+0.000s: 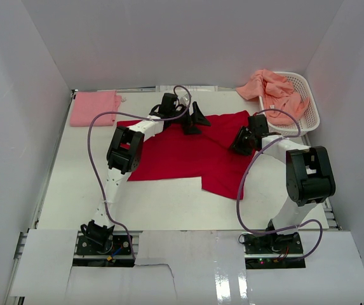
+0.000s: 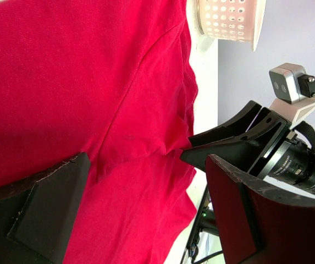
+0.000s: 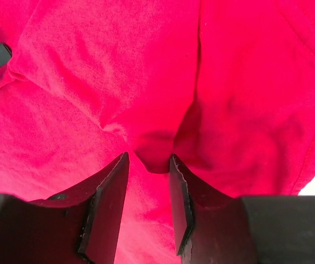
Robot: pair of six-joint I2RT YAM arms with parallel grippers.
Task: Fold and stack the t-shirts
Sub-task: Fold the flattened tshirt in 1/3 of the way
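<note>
A bright red t-shirt (image 1: 188, 159) (image 2: 64, 82) (image 3: 119, 66) lies spread flat on the white table. My left gripper (image 1: 191, 117) (image 2: 146, 165) hovers over the shirt's far edge, wide open with only flat cloth below it. My right gripper (image 1: 237, 146) (image 3: 149, 159) is at the shirt's right side, part open around a raised fold of the red cloth. A folded light pink t-shirt (image 1: 94, 108) rests at the far left corner. Salmon-orange t-shirts (image 1: 274, 92) hang crumpled out of the basket.
A white latticed basket (image 1: 309, 108) (image 2: 228, 22) stands at the far right against the wall. White walls close in the table on three sides. The two grippers are close together, with the right one's black finger (image 2: 223, 137) showing in the left wrist view.
</note>
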